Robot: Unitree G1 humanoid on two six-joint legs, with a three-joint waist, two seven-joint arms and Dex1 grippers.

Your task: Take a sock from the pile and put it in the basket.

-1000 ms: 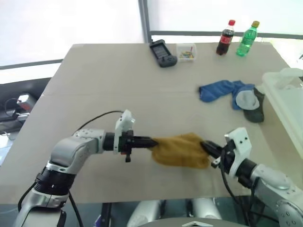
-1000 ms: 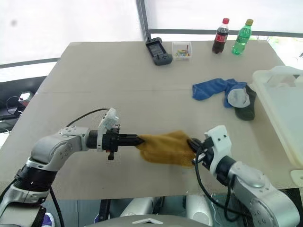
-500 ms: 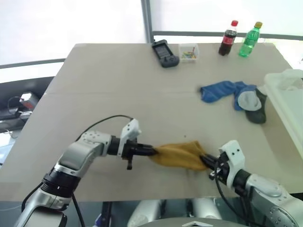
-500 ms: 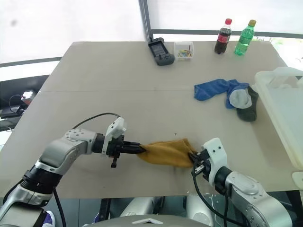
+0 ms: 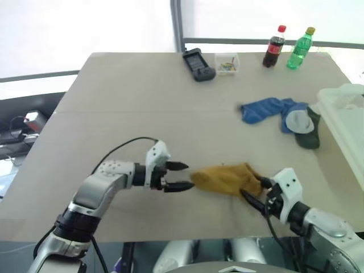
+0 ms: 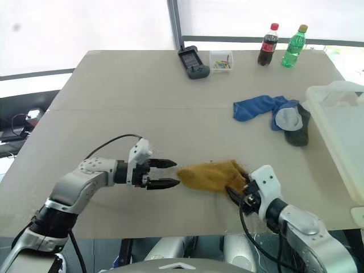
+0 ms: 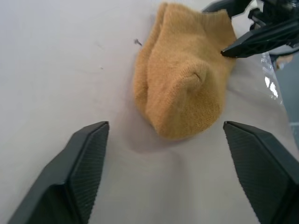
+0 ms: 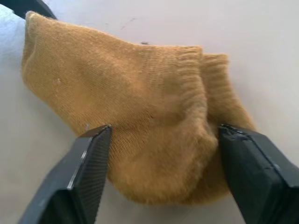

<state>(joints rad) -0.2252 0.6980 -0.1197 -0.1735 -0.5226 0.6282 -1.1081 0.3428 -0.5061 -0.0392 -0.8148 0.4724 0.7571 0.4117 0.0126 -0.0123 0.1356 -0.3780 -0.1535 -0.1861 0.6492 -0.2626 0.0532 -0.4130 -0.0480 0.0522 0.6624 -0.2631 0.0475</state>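
Head views: the mustard sock [image 5: 227, 180] lies flat on the surface, long axis running from the left gripper [image 5: 181, 176] to the right gripper [image 5: 256, 191]. Both jaws gape wide, holding nothing. The basket [image 6: 341, 131] sits well beyond the right arm.

Left wrist view: sock just ahead, untouched.

Right wrist view: sock already between the jaws, nearer.
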